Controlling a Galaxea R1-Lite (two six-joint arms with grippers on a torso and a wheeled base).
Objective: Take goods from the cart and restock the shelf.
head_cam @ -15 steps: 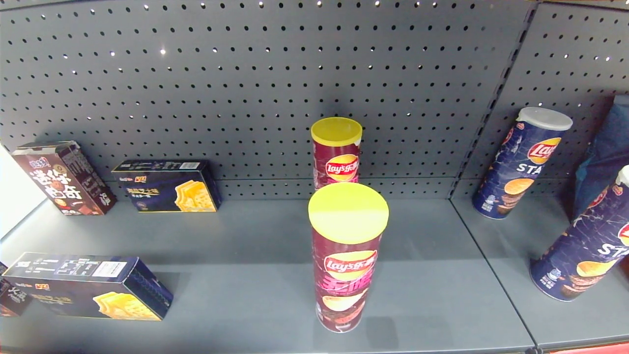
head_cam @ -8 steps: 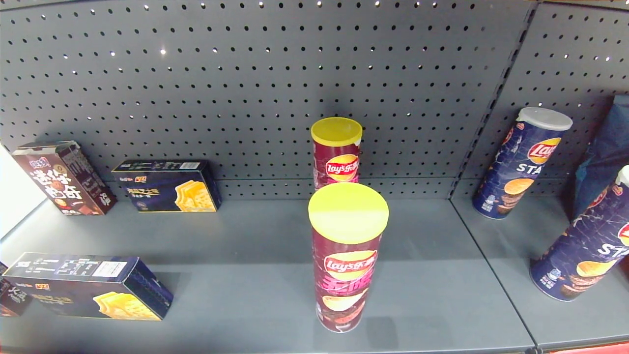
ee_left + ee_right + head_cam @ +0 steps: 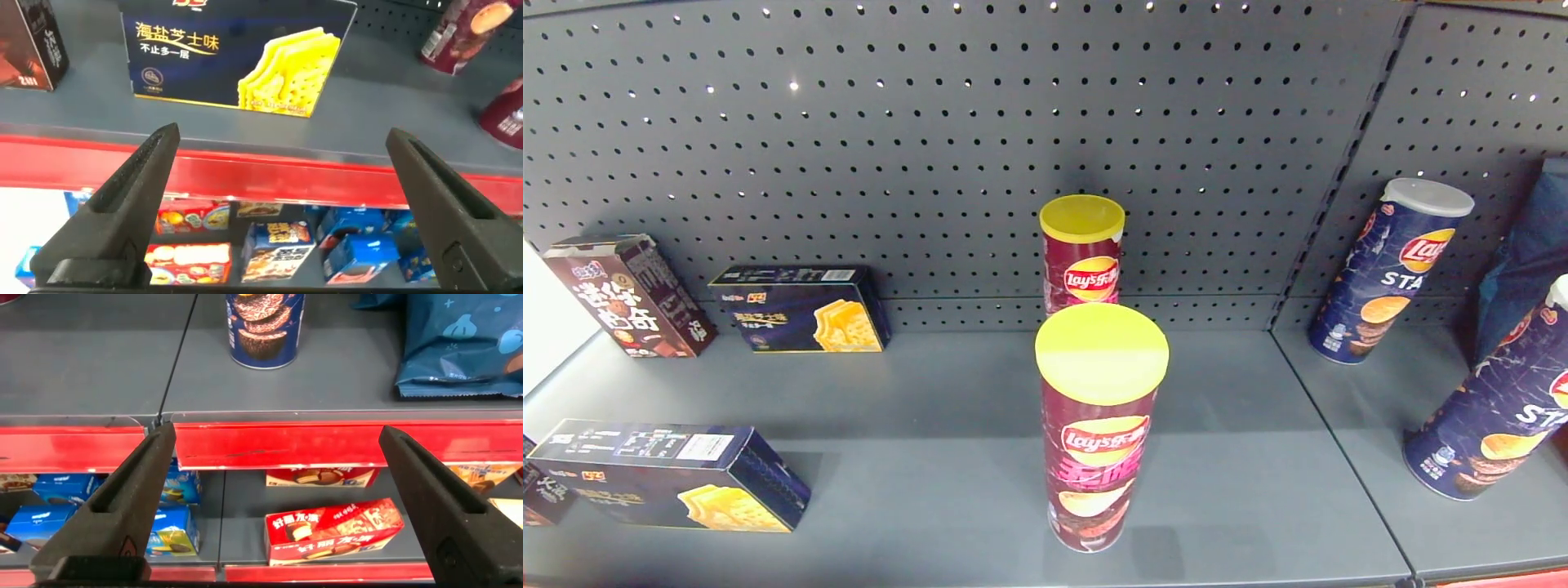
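two grippers, both empty. left gripper: fingers spread wide, nothing between them, held in front of the shelf's red front rail and facing it. right gripper: fingers likewise spread wide, facing the same rail further along. directly beyond the left gripper, one navy cracker box, standing on its long narrow side near the shelf's front edge with its long axis along that edge; in the head view it sits at lower left. directly beyond the right gripper, one navy can standing upright, and beside it one blue bag. shelf, grey, pegboard back. centre of the head view: two maroon cans with yellow lids, both upright, front maroon can and rear maroon can, the rear one against the back panel. right edge: second navy can. upper left: second cracker box and one brown box. judgement: the shelf stock lies ahead of and above both grippers, the left arm nearer the boxes and the right arm nearer the navy cans; with both grippers empty, the next item must be fetched from the cart, whose direction cannot be told.
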